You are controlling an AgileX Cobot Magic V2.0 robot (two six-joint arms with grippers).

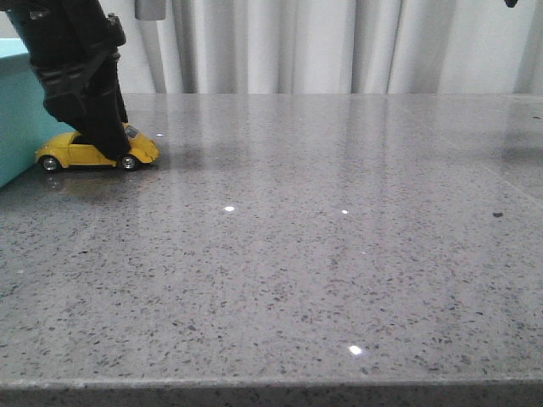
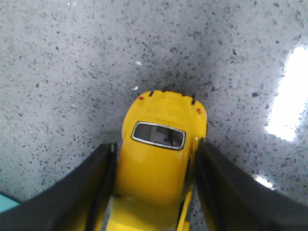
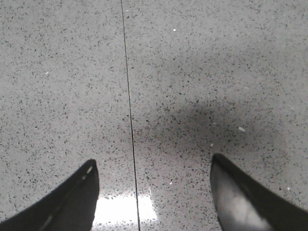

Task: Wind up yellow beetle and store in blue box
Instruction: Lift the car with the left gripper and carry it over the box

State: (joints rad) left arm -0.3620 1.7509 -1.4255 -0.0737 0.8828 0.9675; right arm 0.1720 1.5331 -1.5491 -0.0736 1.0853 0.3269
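The yellow beetle [image 1: 72,151] stands on its wheels on the grey speckled table at the far left, right beside the blue box [image 1: 13,110]. My left gripper [image 1: 117,151] reaches down over the car's right half. In the left wrist view the beetle [image 2: 159,168] lies between the two black fingers [image 2: 96,187], which are closing in on both its sides, with the rear window towards the fingertips. A corner of the blue box [image 2: 6,203] shows at the edge. My right gripper [image 3: 154,161] is open and empty above bare table.
A thin seam [image 3: 129,106] runs across the tabletop under the right gripper. White curtains [image 1: 339,42] hang behind the table. The table's front edge [image 1: 271,386] is close to the camera.
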